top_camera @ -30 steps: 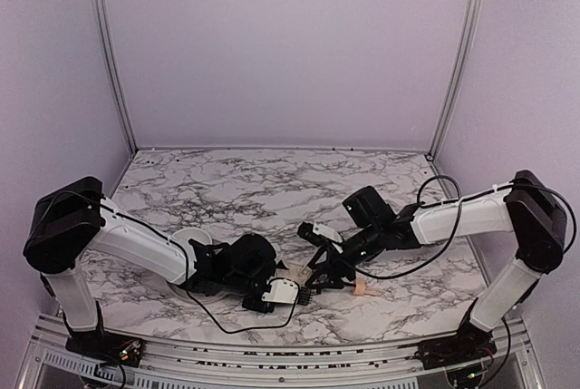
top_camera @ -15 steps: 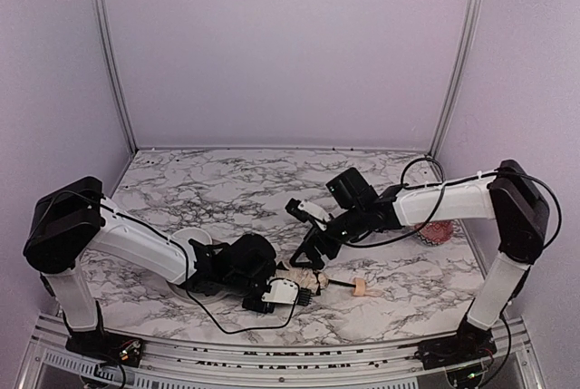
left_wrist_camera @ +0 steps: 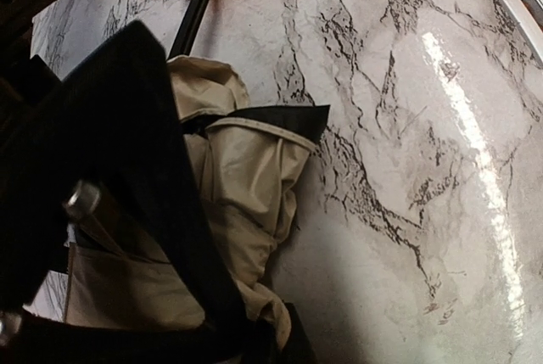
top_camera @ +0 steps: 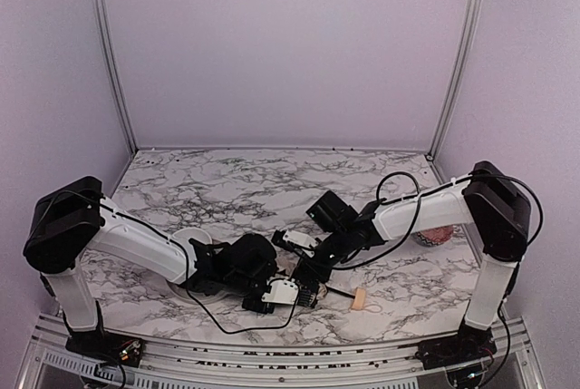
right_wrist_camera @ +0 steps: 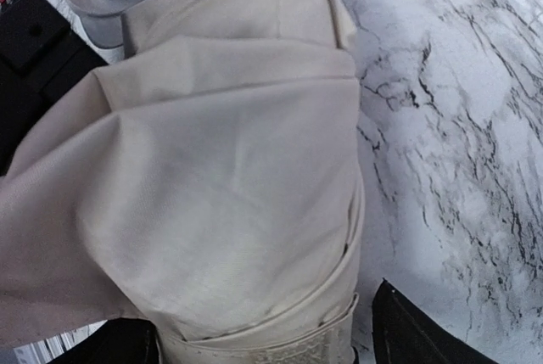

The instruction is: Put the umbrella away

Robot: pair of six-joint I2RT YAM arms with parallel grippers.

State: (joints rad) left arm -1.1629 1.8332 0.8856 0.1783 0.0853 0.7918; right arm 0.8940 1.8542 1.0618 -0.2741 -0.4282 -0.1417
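Lowest in the top view, the tan handle (top_camera: 360,298) lies lower right of centre. The shaft (left_wrist_camera: 193,20) runs from it leftward into the bunched umbrella (left_wrist_camera: 246,169) at lower centre. The left gripper (top_camera: 288,294), clenched, presses on that cloth; whether it pinches any I cannot tell. Just above, the right gripper (top_camera: 306,271) straddles the bundle, jaws spread, gripping nothing, nearer the handle end.

This looks like a robot test cell in a lab, though the surroundings stay out of view. Plain lilac panels (top_camera: 290,44) in aluminium posts (top_camera: 109,53) close the space behind the left arm (top_camera: 136,239) and right arm (top_camera: 435,212). Under them lies a marble-pattern tabletop (top_camera: 254,180), and a metal rail (top_camera: 272,357) runs at their bases.
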